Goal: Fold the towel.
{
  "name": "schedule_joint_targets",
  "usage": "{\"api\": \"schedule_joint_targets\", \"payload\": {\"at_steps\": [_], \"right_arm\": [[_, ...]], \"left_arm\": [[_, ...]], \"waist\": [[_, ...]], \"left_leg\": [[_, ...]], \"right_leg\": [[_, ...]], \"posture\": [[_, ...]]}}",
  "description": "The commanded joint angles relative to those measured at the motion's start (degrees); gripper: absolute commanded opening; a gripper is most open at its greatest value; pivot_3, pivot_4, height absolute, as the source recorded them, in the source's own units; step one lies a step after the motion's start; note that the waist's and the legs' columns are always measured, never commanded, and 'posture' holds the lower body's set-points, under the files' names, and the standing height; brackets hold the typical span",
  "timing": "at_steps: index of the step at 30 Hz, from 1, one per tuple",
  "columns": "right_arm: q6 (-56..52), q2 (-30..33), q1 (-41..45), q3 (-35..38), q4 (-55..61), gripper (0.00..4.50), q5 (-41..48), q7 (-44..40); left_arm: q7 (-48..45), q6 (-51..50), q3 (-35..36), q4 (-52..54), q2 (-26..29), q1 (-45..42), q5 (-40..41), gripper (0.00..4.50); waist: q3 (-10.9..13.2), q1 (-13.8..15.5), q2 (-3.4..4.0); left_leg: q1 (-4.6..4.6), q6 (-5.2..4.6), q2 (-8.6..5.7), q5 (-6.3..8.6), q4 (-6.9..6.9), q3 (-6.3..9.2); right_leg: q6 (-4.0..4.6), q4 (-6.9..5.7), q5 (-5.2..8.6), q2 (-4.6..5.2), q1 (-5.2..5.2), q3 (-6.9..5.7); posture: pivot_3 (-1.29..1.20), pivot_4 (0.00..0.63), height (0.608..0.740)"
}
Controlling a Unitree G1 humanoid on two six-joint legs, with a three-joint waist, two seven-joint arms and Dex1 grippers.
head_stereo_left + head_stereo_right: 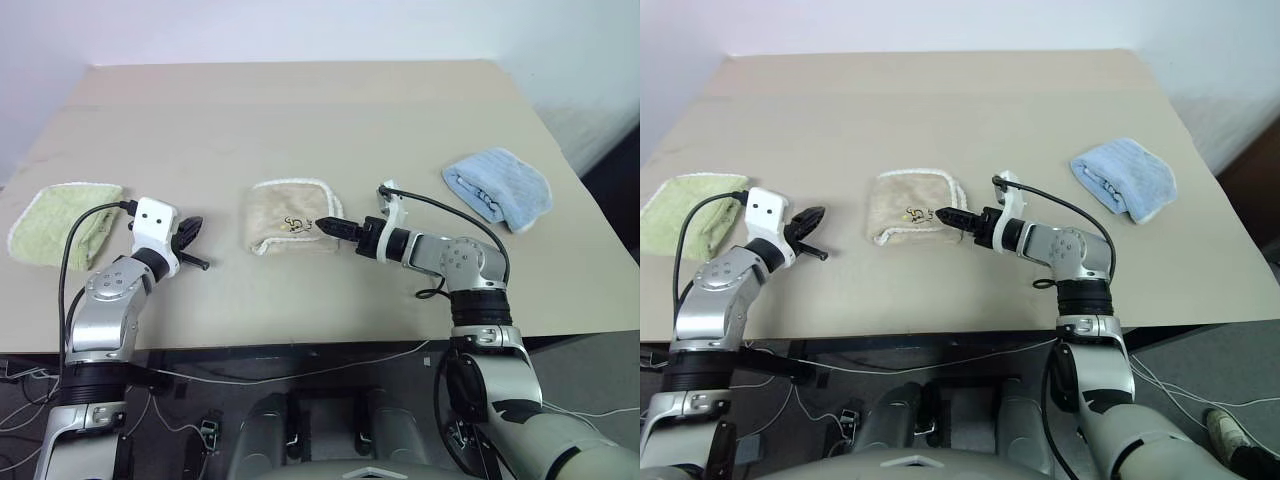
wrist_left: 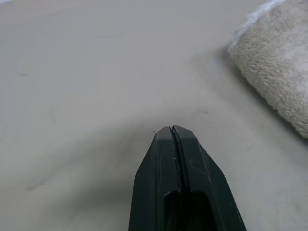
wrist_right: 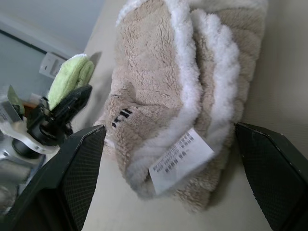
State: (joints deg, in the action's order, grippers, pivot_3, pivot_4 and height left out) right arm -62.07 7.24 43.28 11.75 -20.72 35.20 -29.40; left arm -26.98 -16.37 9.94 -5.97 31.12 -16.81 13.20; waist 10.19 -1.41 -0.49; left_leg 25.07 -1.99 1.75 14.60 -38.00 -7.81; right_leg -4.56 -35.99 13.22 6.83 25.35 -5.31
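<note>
**Towel folded, right gripper at its edge**

The worktop [image 1: 300, 110] carries the beige towel [image 1: 288, 215] at frame centre, folded into a compact stack; little seems left. Right gripper [image 3: 168, 178] faces it, jaws wide, empty. Left gripper [image 2: 174, 132], centre-left, jaws closed on nothing.

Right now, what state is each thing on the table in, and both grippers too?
Beige towel: folded into a small stack, lying flat at the table's middle, held by neither gripper.
Green towel: folded, lying near the table's left edge.
Blue towel: bunched in a loose fold, on the right side.
Left gripper: shut, holding nothing, left of the beige towel.
Right gripper: open, fingers either side of the beige towel's edge.
</note>
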Motion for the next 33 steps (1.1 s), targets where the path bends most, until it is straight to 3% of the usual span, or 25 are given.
{"api": "schedule_joint_targets", "payload": {"at_steps": [1, 6, 8, 10, 20, 28, 33], "right_arm": [[-0.08, -2.31, 2.52, -0.17, -3.19, 4.44, 0.41, 0.96], [1.55, -4.39, 5.10, 0.85, -7.19, 4.44, 0.13, 2.43], [1.97, -4.69, 5.69, 1.55, -8.04, 4.05, 0.41, 2.75], [1.85, -4.59, 5.81, 1.92, -8.11, 3.55, 0.62, 2.80], [0.55, -3.96, 4.60, 4.54, -6.06, 0.14, 2.79, 3.45], [3.57, -0.49, 5.34, 12.59, 0.01, 0.02, 7.35, 7.08], [10.68, 10.46, 8.86, 22.70, 0.79, 0.02, 8.76, 12.49]], "left_arm": [[0.52, 1.03, 0.87, 2.71, -0.42, 0.56, -0.05, 0.00], [0.97, 0.77, 0.62, 3.59, -1.45, 1.04, -0.16, 0.00], [1.07, 0.69, 0.50, 3.97, -1.73, 1.30, -0.24, 0.00], [1.10, 0.60, 0.49, 4.29, -1.87, 1.53, -0.28, 0.00], [0.86, 0.67, -0.13, 3.69, -2.29, 0.98, -0.52, 0.00], [0.53, 0.57, -0.37, 3.67, -2.29, 0.76, -0.75, 0.00], [0.13, 0.53, -1.40, 3.11, -2.87, 0.41, -0.94, 0.00]], "waist": [[0.00, -0.22, 0.00], [-0.02, -1.24, -0.02], [-0.02, -1.27, -0.02], [-0.02, -1.21, -0.02], [-0.03, -1.01, -0.05], [-0.02, -0.74, -0.04], [0.00, 0.20, 0.00]], "left_leg": [[0.00, -0.01, 0.01, 0.00, 0.00, -0.01], [0.00, -0.02, 0.03, -0.02, 0.00, -0.02], [0.00, 0.00, 0.07, -0.03, 0.00, -0.04], [0.00, 0.07, 0.08, -0.08, 0.00, -0.04], [0.04, 0.10, 0.05, -0.10, -0.04, -0.05], [0.10, 0.10, 0.04, -0.10, -0.07, -0.04], [0.12, 0.08, -0.03, -0.10, -0.10, -0.04]], "right_leg": [[0.00, 0.00, 0.00, -0.02, 0.00, 0.00], [-0.01, -0.04, 0.00, -0.13, -0.01, -0.01], [-0.01, -0.04, 0.00, -0.23, -0.01, -0.01], [-0.02, -0.04, 0.01, -0.27, -0.01, -0.01], [-0.03, -0.04, 0.00, -0.25, -0.02, -0.02], [-0.04, -0.04, 0.00, -0.24, 0.01, -0.03], [-0.04, -0.03, 0.00, -0.16, 0.01, -0.04]], "posture": [[0.00, 0.150, 0.740], [0.00, 0.150, 0.740], [0.00, 0.150, 0.740], [0.00, 0.150, 0.740], [0.00, 0.150, 0.740], [0.00, 0.150, 0.740], [0.00, 0.150, 0.740]]}}
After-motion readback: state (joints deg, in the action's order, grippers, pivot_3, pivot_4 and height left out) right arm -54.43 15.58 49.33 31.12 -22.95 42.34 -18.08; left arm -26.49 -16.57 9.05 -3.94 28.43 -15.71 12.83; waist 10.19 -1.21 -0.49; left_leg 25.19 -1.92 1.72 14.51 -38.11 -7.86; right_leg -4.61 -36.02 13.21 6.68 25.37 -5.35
